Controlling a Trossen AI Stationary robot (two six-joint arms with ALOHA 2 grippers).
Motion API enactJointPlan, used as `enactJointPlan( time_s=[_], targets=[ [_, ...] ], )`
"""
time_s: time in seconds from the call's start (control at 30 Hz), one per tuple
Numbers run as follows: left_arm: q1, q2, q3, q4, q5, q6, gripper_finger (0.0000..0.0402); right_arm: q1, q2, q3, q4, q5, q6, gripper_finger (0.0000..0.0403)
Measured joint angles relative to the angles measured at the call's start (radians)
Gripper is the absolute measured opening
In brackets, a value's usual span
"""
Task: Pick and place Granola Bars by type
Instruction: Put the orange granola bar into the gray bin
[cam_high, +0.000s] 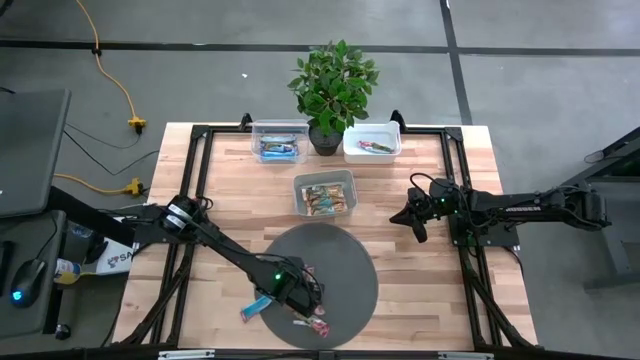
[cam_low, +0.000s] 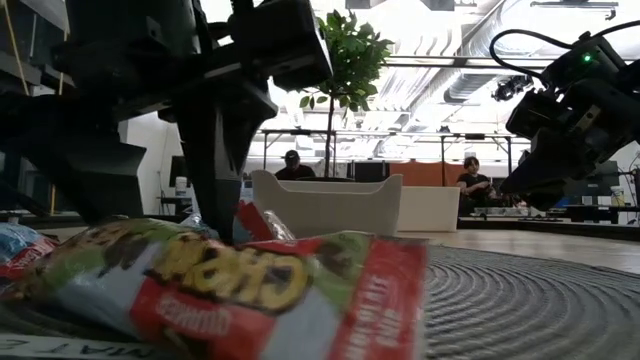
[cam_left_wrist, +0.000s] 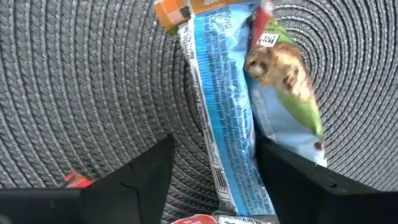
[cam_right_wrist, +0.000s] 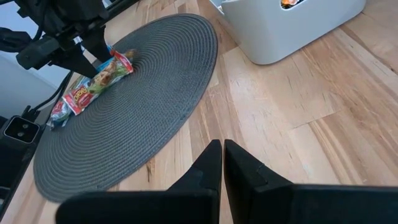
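Note:
Several wrapped granola bars lie on the round grey mat (cam_high: 345, 255) near the table's front edge: a blue bar (cam_left_wrist: 224, 118), a red-and-green multicoloured bar (cam_left_wrist: 286, 81) beside it, and others (cam_high: 312, 322). My left gripper (cam_left_wrist: 214, 180) points down over them, open. Its fingers (cam_left_wrist: 134, 183) stand on either side of the blue bar, along its length. Whether a finger touches a bar, I cannot tell. The low view shows the multicoloured bar (cam_low: 230, 285) lying flat in front of the left gripper (cam_low: 215, 170). My right gripper (cam_right_wrist: 222, 162) waits shut above the wood at the table's right.
Three bins stand beyond the mat: one with blue bars (cam_high: 279, 142), one with red-pink bars (cam_high: 372, 142), one with yellow-brown bars (cam_high: 325, 193). A potted plant (cam_high: 333, 85) stands at the far edge between the two back bins. People sit in the room behind.

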Motion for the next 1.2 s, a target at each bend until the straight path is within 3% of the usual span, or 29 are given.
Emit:
enactJointPlan(
  time_s=[0.33,0.5,0.9,1.2],
  targets=[
    [0.0,0.001,-0.004,0.002,0.001,0.005,0.0116,0.0,0.0,0.0,0.0,0.0,0.0,0.0],
    [0.0,0.0,-0.004,0.002,-0.001,0.008,0.0082,0.0,0.0,0.0,0.0,0.0,0.0,0.0],
    [-0.001,-0.006,-0.004,-0.006,-0.009,0.012,0.0072,0.0,0.0,0.0,0.0,0.0,0.0,0.0],
    [-0.001,-0.094,-0.005,-0.067,-0.11,0.066,0.0071,0.0,0.0,0.0,0.003,0.0,0.0,0.0]
  ],
)
